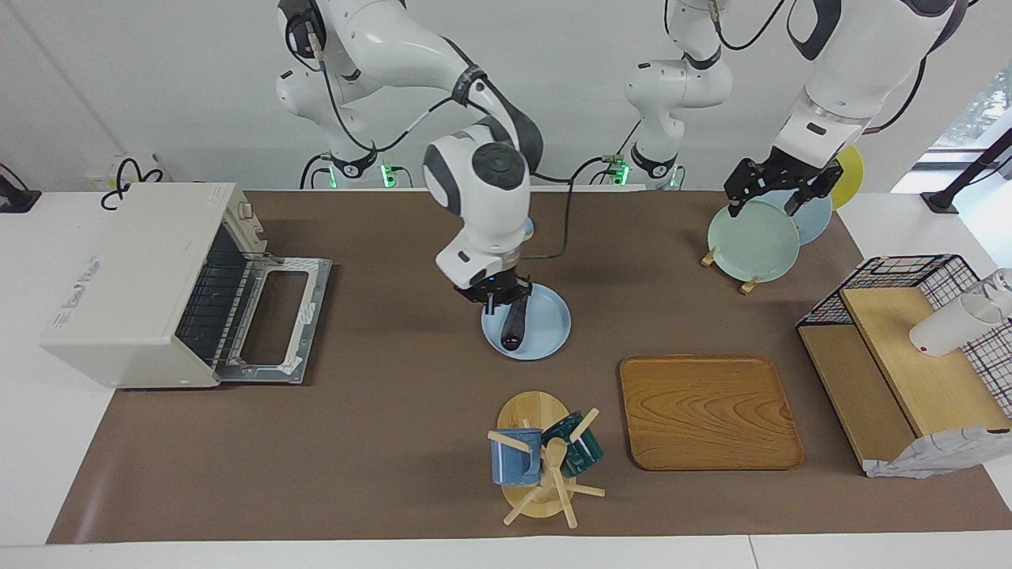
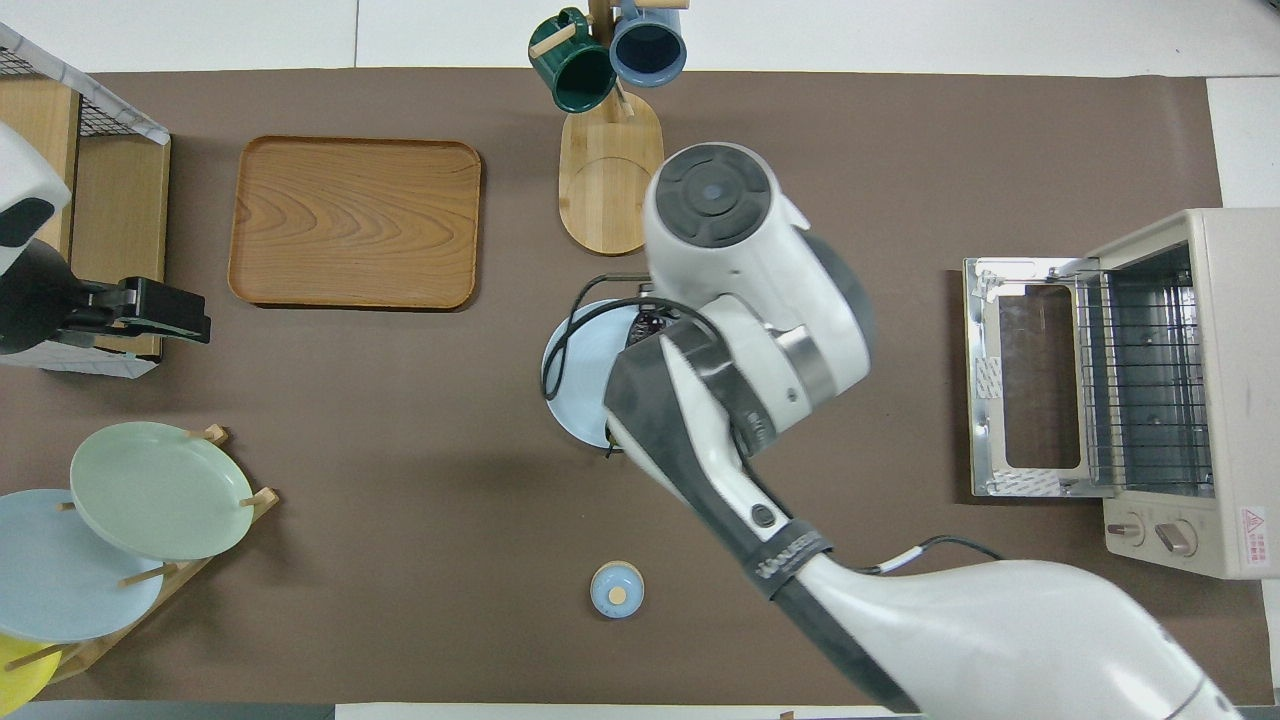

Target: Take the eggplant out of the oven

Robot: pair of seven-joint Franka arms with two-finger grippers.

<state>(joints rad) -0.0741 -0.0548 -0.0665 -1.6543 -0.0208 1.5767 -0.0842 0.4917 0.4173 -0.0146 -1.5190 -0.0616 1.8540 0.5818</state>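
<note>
Your eggplant is already out of the oven and lies on the blue plate mid-bench, its long axis running from the right gripper away from the robots. The jaws seem to be shut above it, though the wrist hides much. The left gripper waits beyond the plate rack, jaws spread.

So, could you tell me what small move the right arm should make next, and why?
Probably keep the fingers shut and move across to the oven door. The right hand has let go of the eggplant on the light blue plate, well clear of the oven, whose door lies open with a bare rack. The left hand waits beyond the plate rack.
</note>
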